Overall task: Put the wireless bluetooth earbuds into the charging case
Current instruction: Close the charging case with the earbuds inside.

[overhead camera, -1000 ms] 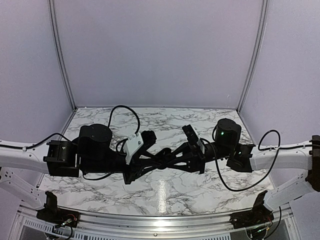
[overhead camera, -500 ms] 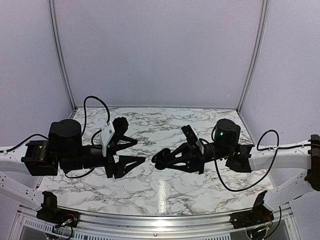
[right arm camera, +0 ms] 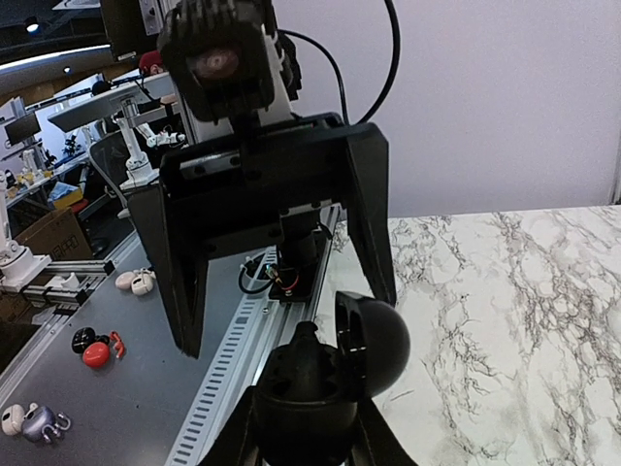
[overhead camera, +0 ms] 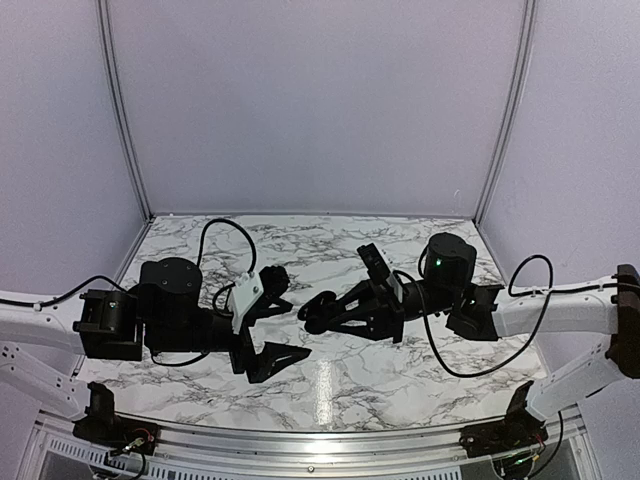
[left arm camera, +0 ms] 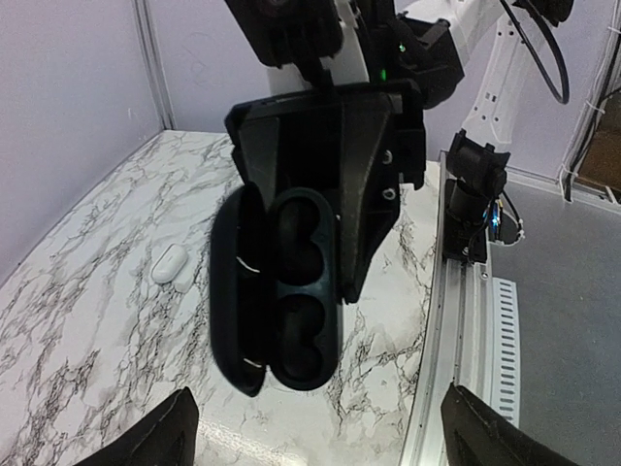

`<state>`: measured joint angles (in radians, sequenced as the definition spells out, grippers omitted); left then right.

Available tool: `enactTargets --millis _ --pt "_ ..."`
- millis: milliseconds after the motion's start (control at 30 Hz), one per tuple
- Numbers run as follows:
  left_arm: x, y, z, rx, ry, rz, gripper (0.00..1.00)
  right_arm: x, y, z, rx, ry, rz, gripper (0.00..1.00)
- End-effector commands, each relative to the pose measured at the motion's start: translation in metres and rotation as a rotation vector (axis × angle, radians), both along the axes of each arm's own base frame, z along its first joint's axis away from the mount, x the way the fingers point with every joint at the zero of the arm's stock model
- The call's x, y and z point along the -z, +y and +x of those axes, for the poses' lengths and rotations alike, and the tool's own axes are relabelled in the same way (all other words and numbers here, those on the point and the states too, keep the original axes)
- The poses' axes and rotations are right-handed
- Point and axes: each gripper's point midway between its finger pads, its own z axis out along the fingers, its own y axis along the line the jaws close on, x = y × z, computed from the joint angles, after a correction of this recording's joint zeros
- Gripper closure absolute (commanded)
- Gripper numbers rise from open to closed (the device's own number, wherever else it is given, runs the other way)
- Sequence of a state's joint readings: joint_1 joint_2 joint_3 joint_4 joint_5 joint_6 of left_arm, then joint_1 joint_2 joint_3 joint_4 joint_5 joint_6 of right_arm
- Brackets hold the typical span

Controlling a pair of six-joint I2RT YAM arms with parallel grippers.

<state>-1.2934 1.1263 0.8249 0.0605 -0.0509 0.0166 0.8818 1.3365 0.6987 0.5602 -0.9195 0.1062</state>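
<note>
Grips the charging case (left arm camera: 291,291) in the right gripper (overhead camera: 322,312), pinched between matte black wedge-shaped fingers and held clear of the table (overhead camera: 390,385) with its glossy white, grey-veined marble top. Sits open on its hinge (lid swung to one side, smooth and domed when seen from behind), showing two rounded, shiny black hollows one above the other in the left wrist view. Faces the left gripper (overhead camera: 298,326), spread wide and holding nothing, in the same angular dark plastic. Also shows a small white rounded piece (left arm camera: 170,265) lying on the marble beyond the case; too small to tell what.
</note>
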Motion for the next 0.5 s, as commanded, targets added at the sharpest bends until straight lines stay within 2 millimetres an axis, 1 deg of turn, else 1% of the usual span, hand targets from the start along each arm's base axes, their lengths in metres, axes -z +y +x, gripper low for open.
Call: enactTargets --millis 0,100,200,333,467 --pt "-0.002 -0.012 -0.011 0.090 -0.020 -0.031 0.11 -0.018 0.008 0.000 -0.026 -0.005 0.035 1.00" --pt "-0.006 -0.014 -0.014 0.115 -0.036 -0.042 0.15 -0.018 0.010 0.000 -0.036 0.003 0.033 1.00" --pt "-0.009 -0.016 -0.017 0.118 -0.079 -0.035 0.22 -0.018 0.011 0.001 -0.036 0.005 0.032 1.00" --pt "-0.017 -0.016 -0.015 0.079 -0.123 -0.035 0.24 -0.019 0.010 -0.002 -0.047 0.000 0.035 1.00" --pt "-0.016 -0.008 -0.011 0.051 -0.132 -0.020 0.23 -0.019 0.010 -0.002 -0.050 0.000 0.029 1.00"
